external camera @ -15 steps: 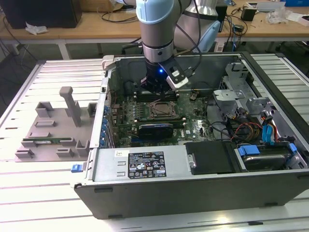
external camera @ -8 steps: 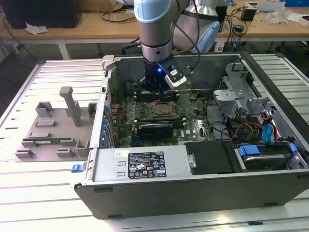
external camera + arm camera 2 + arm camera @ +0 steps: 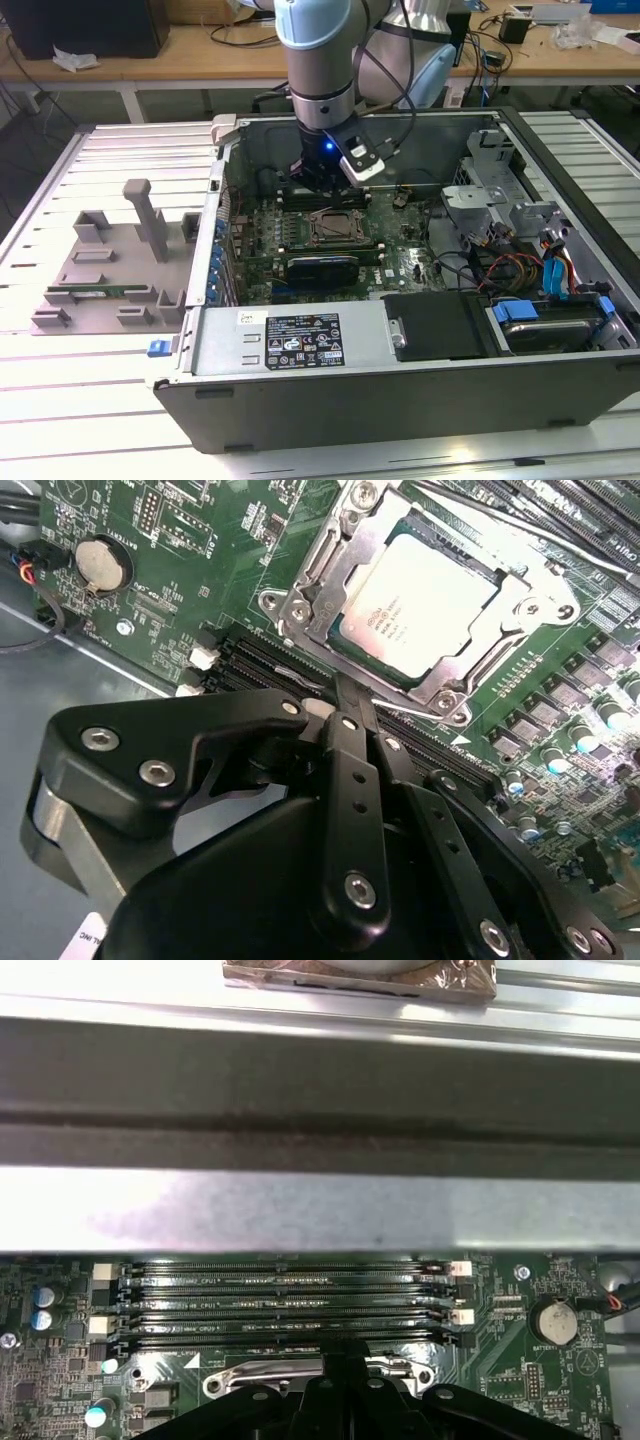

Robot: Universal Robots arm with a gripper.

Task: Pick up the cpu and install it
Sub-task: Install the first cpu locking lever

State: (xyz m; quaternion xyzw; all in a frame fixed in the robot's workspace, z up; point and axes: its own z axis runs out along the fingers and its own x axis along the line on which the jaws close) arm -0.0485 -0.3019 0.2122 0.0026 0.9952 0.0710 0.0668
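Surface: a table [image 3: 60, 400] of pale slats carries an open computer case [image 3: 300, 345] lying on its side. A grey moulded tray [image 3: 110, 265] lies beside it, toward the exterior view's left.
Room: wooden benches [image 3: 180, 50] with cables and small items stand behind the table.
Board: a green board [image 3: 400, 255] covers the case floor. In the first wrist view its memory slots [image 3: 290, 1300] run in parallel rows beside the socket frame [image 3: 300, 1378].
Cpu: the cpu [image 3: 420, 605] lies flat inside the socket frame [image 3: 300, 575], with its silver top facing up.
Cpu axis: the chip is square and has no long axis. Its edges run parallel to the frame's sides.
Arm: the arm [image 3: 318, 50] drops almost vertically into the case from above, wrist downward.
Gripper: the gripper [image 3: 346, 688] hangs over the seam between the memory slots and the frame's far edge, just beside the cpu. Contact with the board cannot be judged.
Fingers: the fingers [image 3: 352, 720] are closed together with nothing between them.
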